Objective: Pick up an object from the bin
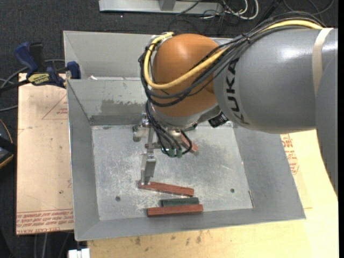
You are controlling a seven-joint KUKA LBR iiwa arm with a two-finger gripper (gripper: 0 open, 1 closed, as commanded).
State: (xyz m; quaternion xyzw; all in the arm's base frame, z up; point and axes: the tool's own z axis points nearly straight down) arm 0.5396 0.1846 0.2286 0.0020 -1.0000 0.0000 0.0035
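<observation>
**Bin pick: gripper down at the left end of the upper red-brown bar**

Arm: the KUKA arm (279, 79) comes in from the right and bends down over the middle of the grey metal bin (80, 160). The orange cover (183, 74) at the wrist sits above the bin's rear half, with yellow and black cables (156, 85) looped round it.

Gripper: the gripper (146, 177) hangs below the cover, low over the bin floor and left of centre. Its lower tip is at the left end of a long, flat red-brown bar (171, 189), and the two look to be in contact or very nearly so. Whether it is released or clenched can't be made out from this angle, and nothing can be seen gripped.

Bin contents: three slim bars lie close together near the front wall, all flat on the floor.
- The upper red-brown bar slants slightly downward to the right.
- A shorter dark green bar (180, 202) lies just in front of it.
- A second red-brown bar (174, 210) lies nearest the front wall, right beside the green one.

The bar at the gripper is still on the floor, not lifted.
</observation>
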